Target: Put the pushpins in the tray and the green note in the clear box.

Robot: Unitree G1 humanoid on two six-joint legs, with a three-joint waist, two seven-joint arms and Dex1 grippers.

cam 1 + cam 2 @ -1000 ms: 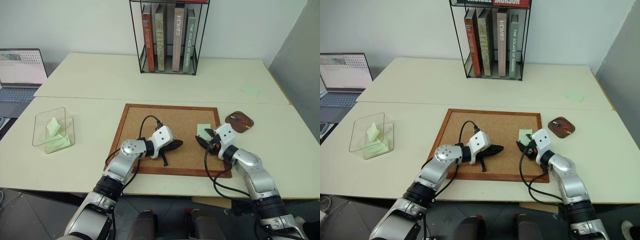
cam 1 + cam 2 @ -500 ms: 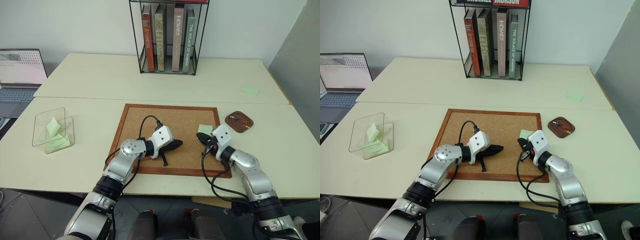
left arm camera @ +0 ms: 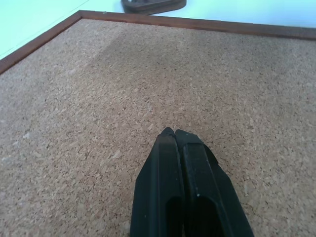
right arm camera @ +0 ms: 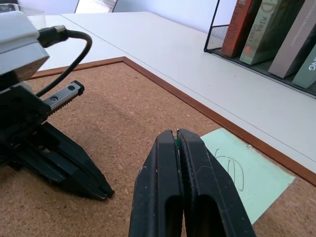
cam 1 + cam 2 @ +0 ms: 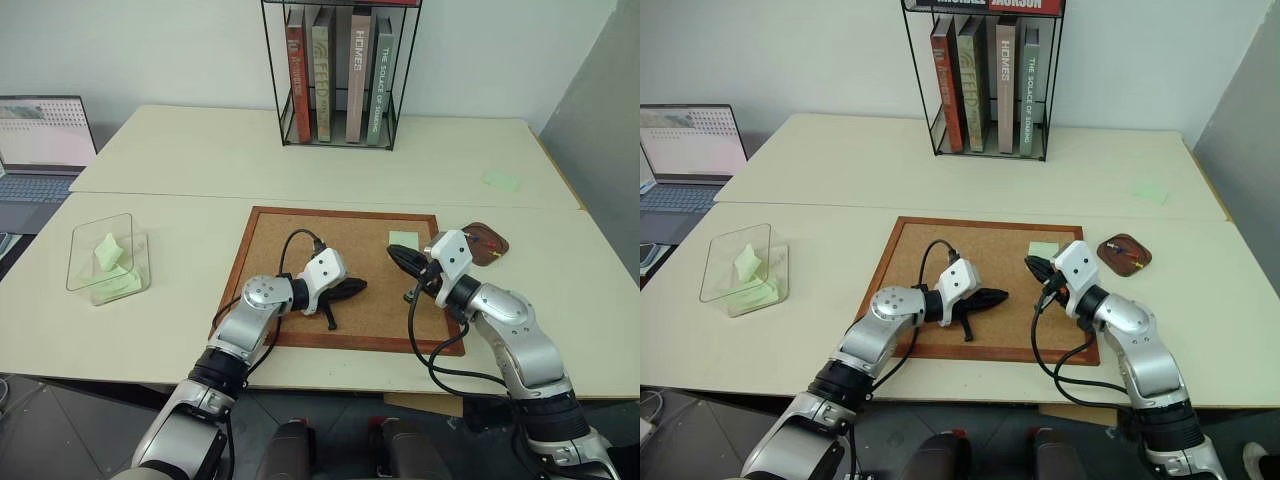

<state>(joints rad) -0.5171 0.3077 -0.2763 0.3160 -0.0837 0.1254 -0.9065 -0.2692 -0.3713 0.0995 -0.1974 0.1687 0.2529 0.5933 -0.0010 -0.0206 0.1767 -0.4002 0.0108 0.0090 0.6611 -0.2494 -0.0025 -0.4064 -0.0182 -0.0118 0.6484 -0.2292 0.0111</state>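
Holding my right gripper (image 4: 177,134) pressed shut above the corkboard (image 5: 300,232), I can see a small speck of green pinched between its fingertips in the right wrist view; it appears to be the green pushpin (image 4: 176,143), though it is too small to confirm. The green note (image 4: 244,173) lies flat on the corkboard near its far right corner, just beyond this gripper's tips, with faint pen marks on its face. My left gripper (image 3: 175,133) is likewise fully closed and empty, resting low over bare cork at the middle of the board. The tray (image 5: 490,238) sits on the table (image 5: 200,160) just off the board's right edge, behind my right gripper, with a red pushpin (image 5: 488,240) in its hollow. The clear box (image 5: 103,262) stands well apart at the left side of the table, with crumpled pale green papers (image 5: 108,252) inside.
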